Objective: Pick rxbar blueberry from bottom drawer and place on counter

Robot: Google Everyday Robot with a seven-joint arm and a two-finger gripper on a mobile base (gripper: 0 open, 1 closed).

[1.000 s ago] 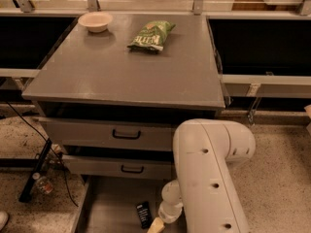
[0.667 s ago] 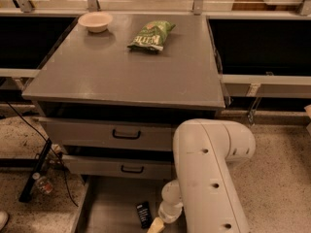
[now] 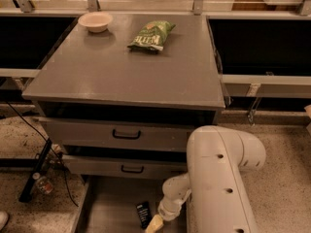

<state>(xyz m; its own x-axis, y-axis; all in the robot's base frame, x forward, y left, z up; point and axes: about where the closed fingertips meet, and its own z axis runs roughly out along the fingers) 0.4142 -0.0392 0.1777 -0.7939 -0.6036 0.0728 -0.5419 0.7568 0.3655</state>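
The rxbar blueberry, a small dark bar with pale lettering, lies flat on the floor of the pulled-out bottom drawer, near its middle. My gripper hangs at the picture's lower edge, just right of the bar's near end and very close to it; most of it is cut off by the frame. The white arm reaches down into the drawer from the right. The counter, a broad grey top, spreads above the drawers.
A green chip bag and a pale bowl sit at the back of the counter. Two upper drawers with black handles are partly open above the bottom one. Cables and a black stand lie on the floor at left.
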